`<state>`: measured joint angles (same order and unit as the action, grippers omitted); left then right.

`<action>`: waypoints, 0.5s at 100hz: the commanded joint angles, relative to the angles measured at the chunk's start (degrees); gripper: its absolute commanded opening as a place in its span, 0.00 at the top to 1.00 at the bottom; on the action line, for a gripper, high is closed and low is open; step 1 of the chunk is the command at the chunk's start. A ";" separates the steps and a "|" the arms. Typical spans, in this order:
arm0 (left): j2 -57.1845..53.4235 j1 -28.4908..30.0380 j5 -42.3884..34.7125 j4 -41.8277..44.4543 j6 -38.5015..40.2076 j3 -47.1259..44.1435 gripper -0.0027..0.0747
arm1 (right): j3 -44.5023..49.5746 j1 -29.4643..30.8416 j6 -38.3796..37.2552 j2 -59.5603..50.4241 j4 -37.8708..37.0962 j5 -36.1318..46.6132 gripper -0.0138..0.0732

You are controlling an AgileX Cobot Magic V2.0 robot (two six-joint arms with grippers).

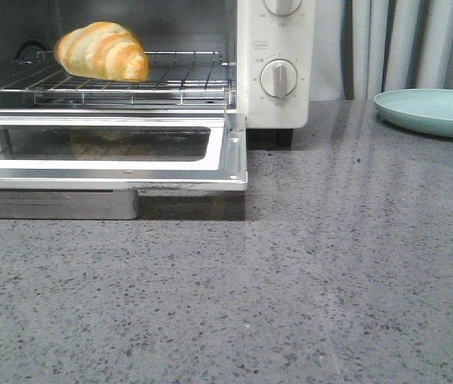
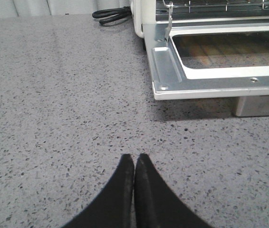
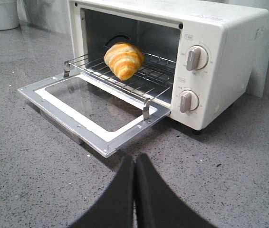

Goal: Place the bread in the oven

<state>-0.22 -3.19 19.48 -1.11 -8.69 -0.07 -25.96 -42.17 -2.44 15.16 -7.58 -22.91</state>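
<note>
The bread (image 1: 102, 51) is seen on the wire rack, upper left of the front frame, inside the oven (image 1: 274, 64), door down. Both claws (image 2: 134, 164) (image 3: 134, 164) are pressed closed, empty, over the counter (image 1: 290, 280). Placement is judged done; only closing the door might be called for.

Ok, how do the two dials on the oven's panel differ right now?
In the right wrist view, the upper dial has its grip bar tilted off vertical, while the lower dial has its bar closer to upright. In the front view the upper dial is cut off by the frame's top edge, while the lower one shows whole. Both are round, white, and sit on the oven panel to the right of the open door.
</note>
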 commanded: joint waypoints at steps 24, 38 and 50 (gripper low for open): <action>-1.68 0.06 -2.91 -0.04 0.67 -1.31 0.99 | -1.28 0.23 0.10 0.33 -0.82 4.68 0.92; -1.68 0.06 -2.91 -0.04 0.67 -1.31 0.99 | 0.00 1.32 0.10 0.33 -4.01 4.37 0.92; -1.68 0.06 -2.91 -0.04 0.67 -1.31 0.99 | 4.93 9.31 0.10 -0.73 -3.19 9.25 0.92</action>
<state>-0.22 -3.19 19.48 -1.11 -8.61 -0.07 -22.46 -38.02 -2.44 14.66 -9.89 -21.49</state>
